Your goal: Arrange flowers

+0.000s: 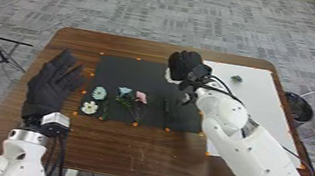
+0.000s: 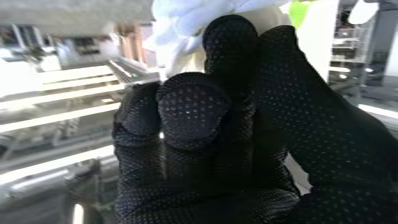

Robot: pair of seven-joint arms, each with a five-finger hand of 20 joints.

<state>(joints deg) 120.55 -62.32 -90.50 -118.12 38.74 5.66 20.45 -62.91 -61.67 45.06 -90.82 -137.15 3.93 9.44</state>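
The right hand (image 1: pixel 186 65) pinches a white flower (image 2: pixel 182 22) between thumb and curled fingers over the black mat's (image 1: pixel 129 71) far edge. More flowers (image 1: pixel 99 93) (a pink one (image 1: pixel 141 96) among them) lie nearer; the left hand (image 1: pixel 50 87), fingers relaxed and straight, is left of them.

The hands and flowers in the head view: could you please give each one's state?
Left hand: open, fingers straight
Right hand: curled round a white flower
Mint flower: lying on the black mat
Cream flower: lying there
Blue flower: lying
Pink flower: lying
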